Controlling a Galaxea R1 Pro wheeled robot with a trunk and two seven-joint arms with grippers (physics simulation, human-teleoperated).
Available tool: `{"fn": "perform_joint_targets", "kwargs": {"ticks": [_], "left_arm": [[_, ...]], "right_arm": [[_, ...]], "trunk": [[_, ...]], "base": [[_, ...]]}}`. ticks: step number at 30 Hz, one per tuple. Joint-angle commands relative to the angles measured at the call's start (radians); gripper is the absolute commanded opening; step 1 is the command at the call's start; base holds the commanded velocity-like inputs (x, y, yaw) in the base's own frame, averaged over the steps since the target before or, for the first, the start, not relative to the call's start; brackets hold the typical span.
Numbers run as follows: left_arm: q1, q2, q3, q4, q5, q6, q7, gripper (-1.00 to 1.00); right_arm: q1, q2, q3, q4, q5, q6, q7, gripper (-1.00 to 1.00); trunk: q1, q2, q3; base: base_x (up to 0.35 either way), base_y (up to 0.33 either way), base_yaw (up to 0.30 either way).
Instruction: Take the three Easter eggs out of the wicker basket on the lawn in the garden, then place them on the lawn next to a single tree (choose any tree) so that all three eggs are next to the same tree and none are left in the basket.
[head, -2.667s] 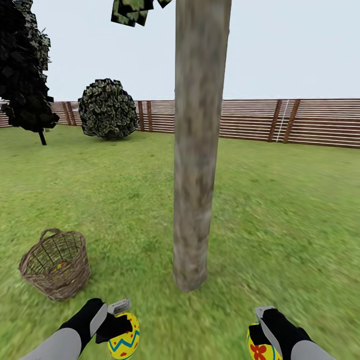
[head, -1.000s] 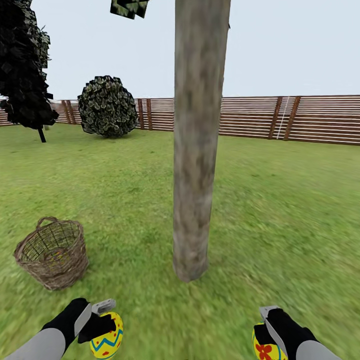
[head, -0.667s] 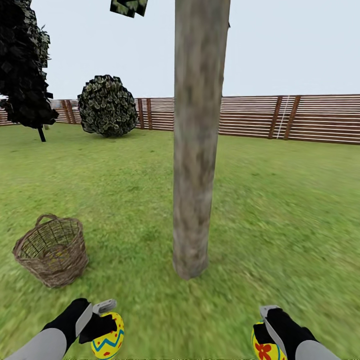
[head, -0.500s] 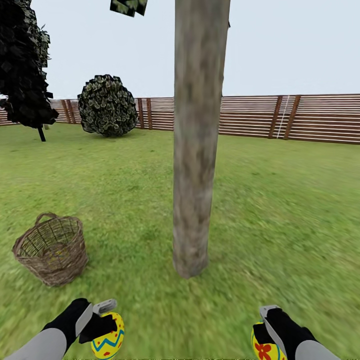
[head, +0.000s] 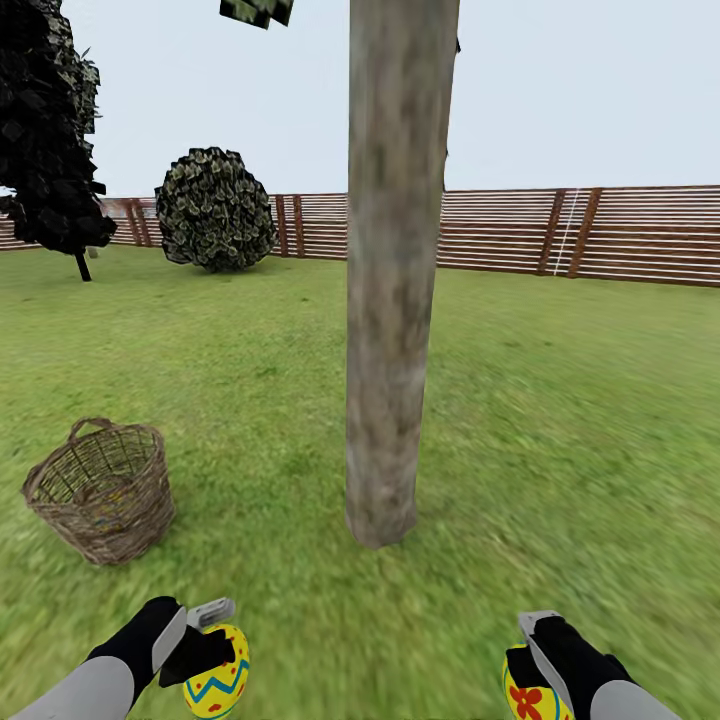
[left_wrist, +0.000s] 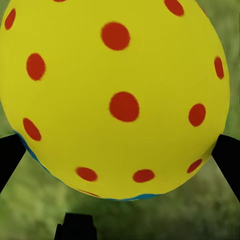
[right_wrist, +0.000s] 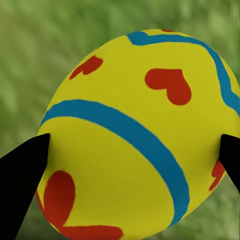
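Nearest the robot, the left claw (head: 205, 650) pinches a yellow egg with a blue zigzag (head: 218, 685) between its fingers, above the lawn (head: 560, 420). The right claw (head: 525, 665) likewise grips a yellow egg with red flowers (head: 530, 695). Farther out on the left the wicker basket (head: 100, 490) stands on the grass, with something small and colourful faintly visible inside. The tree (head: 392, 270) rises ahead at centre, the fence (head: 620, 235) beyond it.

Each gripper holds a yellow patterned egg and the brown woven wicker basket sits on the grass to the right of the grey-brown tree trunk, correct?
Not quite: in the head view the brown woven wicker basket sits left of the grey-brown tree trunk. The rest holds: left gripper and right gripper each grip a yellow patterned egg.
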Motion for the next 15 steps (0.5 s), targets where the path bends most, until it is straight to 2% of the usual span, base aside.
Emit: {"fn": "perform_joint_targets", "kwargs": {"ticks": [1,15], "left_arm": [[0.000,0.001,0.001,-0.001,0.008,0.006,0.002,-1.00],[0.000,0.000,0.001,0.000,0.008,0.006,0.002,-1.00]], "right_arm": [[0.000,0.000,0.005,-0.002,0.005,0.006,0.001,-1.00],[0.000,0.000,0.008,-0.002,0.007,0.005,0.000,-1.00]], "trunk": [[0.004,-0.008,-0.004],[0.057,-0.106,-0.048]], "base": [[0.000,0.000,0.000],[0.000,0.000,0.000]]}}
